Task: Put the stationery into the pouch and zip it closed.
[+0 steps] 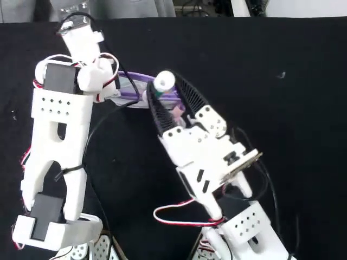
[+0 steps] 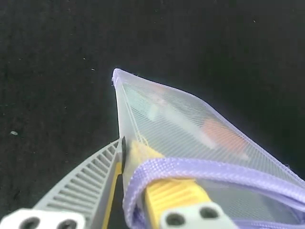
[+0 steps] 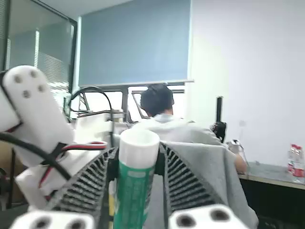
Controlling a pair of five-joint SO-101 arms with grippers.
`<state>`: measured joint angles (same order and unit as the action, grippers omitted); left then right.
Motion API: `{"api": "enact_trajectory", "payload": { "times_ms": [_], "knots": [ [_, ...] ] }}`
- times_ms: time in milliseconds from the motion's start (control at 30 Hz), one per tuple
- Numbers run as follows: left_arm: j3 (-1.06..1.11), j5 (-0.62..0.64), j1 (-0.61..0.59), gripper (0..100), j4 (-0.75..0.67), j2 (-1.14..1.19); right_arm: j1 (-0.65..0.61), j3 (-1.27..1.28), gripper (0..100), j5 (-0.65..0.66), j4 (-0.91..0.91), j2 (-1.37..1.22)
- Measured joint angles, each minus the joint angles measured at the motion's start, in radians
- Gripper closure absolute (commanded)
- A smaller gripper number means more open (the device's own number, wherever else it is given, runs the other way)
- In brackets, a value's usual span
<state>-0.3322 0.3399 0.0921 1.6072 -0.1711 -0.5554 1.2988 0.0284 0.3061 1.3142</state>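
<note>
- Clamping the pouch by its rim, the left gripper apparently held its mouth open.
- The right gripper pinched a glue stick upright above it, ready to drop.

I work above a black tabletop. Beyond it, a blue blind hangs over a window, beside a plain white wall.

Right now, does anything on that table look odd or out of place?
Nothing looks spilled or broken. The mesh pouch is pinched at its purple edge by the left pincer; the glue stick is gripped in the right pincer, not yet inside the pouch.
</note>
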Motion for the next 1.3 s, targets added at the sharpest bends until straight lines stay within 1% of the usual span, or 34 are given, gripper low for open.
{"api": "enact_trajectory", "payload": {
  "times_ms": [67,200,333,500,600,700,833,967,1033,1133,1300],
  "knots": [
    [0.0,0.0,0.009,97,0.0,0.0,-0.011,0.034,98.8,0.0,0.049,0.0],
    [0.0,0.0,0.014,97,0.0,0.0,-0.015,0.064,98.8,0.0,0.087,-0.003],
    [0.005,0.0,0.018,97,0.0,0.0,-0.015,0.064,98.8,0.0,0.117,-0.081],
    [0.064,0.0,0.017,97,-0.028,-0.005,0.048,0.063,98.8,0.002,0.311,-0.31],
    [0.075,0.0,0.017,97,-0.043,-0.006,0.068,0.064,98.8,0.002,0.397,-0.45],
    [0.075,0.0,0.017,97,-0.046,-0.008,0.086,0.064,98.8,0.002,0.457,-0.532],
    [0.075,0.0,0.017,97,-0.046,-0.008,0.091,0.064,96.7,0.002,0.474,-0.554],
    [0.075,0.0,0.017,97,-0.049,-0.008,0.091,0.064,83.0,0.002,0.474,-0.554],
    [0.075,0.0,0.017,97,-0.049,-0.008,0.091,0.064,79.3,0.002,0.459,-0.554],
    [0.075,0.0,0.017,97,-0.049,-0.008,0.091,0.055,77.9,0.002,0.399,-0.554],
    [0.077,0.0,0.015,97,-0.049,-0.006,0.091,-0.012,78.3,0.0,0.247,-0.539]
  ]
}}
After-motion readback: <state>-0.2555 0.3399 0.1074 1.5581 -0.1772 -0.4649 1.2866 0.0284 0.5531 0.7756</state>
